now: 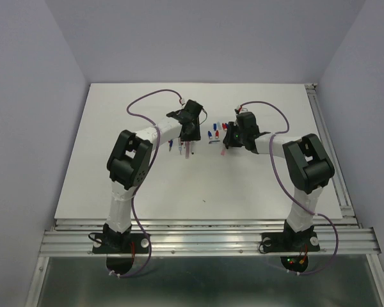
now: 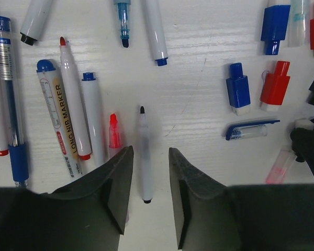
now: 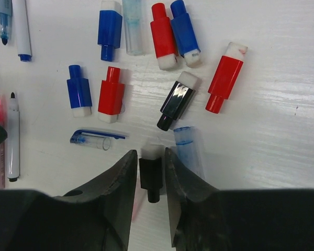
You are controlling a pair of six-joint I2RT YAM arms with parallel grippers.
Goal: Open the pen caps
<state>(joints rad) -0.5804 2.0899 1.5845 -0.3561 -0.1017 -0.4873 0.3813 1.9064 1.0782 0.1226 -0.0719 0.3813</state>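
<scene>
Several stubby pen caps lie in a cluster in the right wrist view: blue (image 3: 79, 93), red (image 3: 111, 93), black (image 3: 177, 104), red (image 3: 225, 76). My right gripper (image 3: 150, 152) is partly open around another black cap (image 3: 150, 171) with a white end, low over the table next to a clear blue-tinted cap (image 3: 188, 149). My left gripper (image 2: 150, 151) is open and empty, its jaws either side of an uncapped black-tipped pen (image 2: 144, 157) lying on the table. Blue (image 2: 237, 89) and red (image 2: 275, 83) caps lie to its right. From above, the left gripper (image 1: 191, 137) and the right gripper (image 1: 229, 137) are close together.
Several pens and markers lie in a row at the left, among them a "LONG NIB MARKER" (image 2: 56, 123) and a red-tipped pen (image 2: 73, 99). A clear blue clip cap (image 2: 249, 129) and a pink translucent cap (image 2: 280, 166) lie near the cluster. The white table (image 1: 115, 179) has rails at the right.
</scene>
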